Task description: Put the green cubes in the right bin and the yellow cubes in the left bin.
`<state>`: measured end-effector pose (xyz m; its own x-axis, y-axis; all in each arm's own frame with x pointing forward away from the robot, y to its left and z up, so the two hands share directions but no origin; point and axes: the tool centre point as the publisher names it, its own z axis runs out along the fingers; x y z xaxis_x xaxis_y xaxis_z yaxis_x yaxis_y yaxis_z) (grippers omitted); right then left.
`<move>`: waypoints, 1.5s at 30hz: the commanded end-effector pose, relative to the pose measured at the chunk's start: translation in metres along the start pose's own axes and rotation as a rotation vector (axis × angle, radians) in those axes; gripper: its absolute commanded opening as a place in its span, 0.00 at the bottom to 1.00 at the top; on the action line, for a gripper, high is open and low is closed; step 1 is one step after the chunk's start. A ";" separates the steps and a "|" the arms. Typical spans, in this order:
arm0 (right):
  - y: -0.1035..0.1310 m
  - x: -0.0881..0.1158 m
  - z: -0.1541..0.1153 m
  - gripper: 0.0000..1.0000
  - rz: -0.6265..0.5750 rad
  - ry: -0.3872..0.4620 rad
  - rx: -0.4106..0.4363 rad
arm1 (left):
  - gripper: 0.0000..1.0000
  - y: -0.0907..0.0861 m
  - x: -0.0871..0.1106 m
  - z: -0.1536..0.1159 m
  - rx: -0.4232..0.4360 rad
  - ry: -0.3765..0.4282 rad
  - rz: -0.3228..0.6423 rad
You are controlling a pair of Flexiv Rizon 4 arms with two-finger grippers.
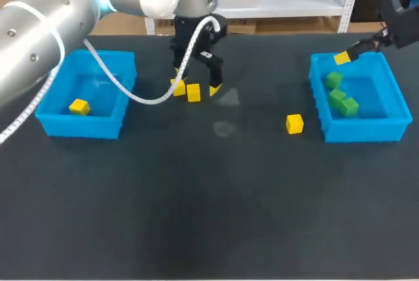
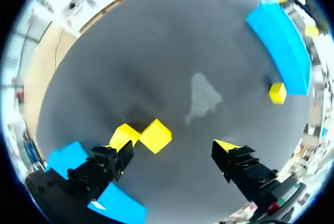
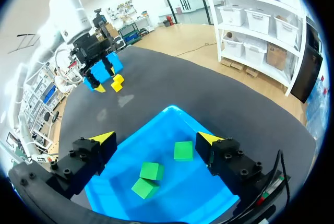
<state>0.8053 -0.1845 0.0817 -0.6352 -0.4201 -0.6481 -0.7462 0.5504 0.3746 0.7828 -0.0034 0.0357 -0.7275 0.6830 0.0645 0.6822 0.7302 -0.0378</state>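
My left gripper (image 1: 196,88) hovers open above the table's far middle, with two yellow cubes below its fingers. Those cubes rest on the mat. A third yellow cube (image 1: 294,124) lies loose just left of the right bin (image 1: 393,127). Three green cubes (image 1: 334,80) (image 1: 337,96) (image 1: 349,106) lie in that bin. My right gripper (image 3: 156,140) hovers open and empty over the bin's far edge, above the green cubes (image 3: 183,151). The left bin (image 1: 49,107) holds one yellow cube (image 1: 79,106).
The dark table mat (image 1: 209,196) stretches bare from the two blue bins toward the near edge. A pale smudge (image 1: 226,101) marks the mat just right of my left gripper. A white cable (image 1: 124,88) loops from the left arm over the left bin's right side.
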 end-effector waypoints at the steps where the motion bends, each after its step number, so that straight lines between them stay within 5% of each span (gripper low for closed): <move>1: 0.001 0.001 0.000 1.00 -0.001 -0.003 0.001 | 1.00 0.013 0.005 -0.013 -0.073 0.129 0.155; 6: 0.001 0.001 0.000 1.00 -0.001 -0.003 0.001 | 1.00 0.025 0.011 -0.018 -0.087 0.137 0.266; 16: 0.001 0.001 0.000 1.00 -0.001 -0.003 0.001 | 1.00 0.019 0.013 -0.009 -0.048 0.127 0.492; 41: 0.001 0.001 0.000 1.00 -0.001 -0.003 0.001 | 1.00 0.026 -0.012 0.033 -0.097 0.174 0.592; 42: 0.001 0.001 0.000 1.00 -0.001 -0.003 0.001 | 0.94 0.026 -0.012 0.035 -0.098 0.178 0.593; 43: 0.001 0.001 0.000 1.00 -0.001 -0.003 0.001 | 0.48 0.026 -0.013 0.037 -0.102 0.182 0.595; 44: 0.001 0.001 0.000 1.00 -0.001 -0.003 0.001 | 0.36 0.026 -0.013 0.039 -0.107 0.186 0.599; 45: 0.001 0.001 0.000 1.00 -0.001 -0.003 0.001 | 0.06 0.026 -0.013 0.041 -0.111 0.185 0.600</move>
<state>0.8053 -0.1845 0.0816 -0.6352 -0.4200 -0.6481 -0.7461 0.5504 0.3746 0.7974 0.0135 -0.0023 -0.2018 0.9561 0.2124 0.9781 0.2079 -0.0065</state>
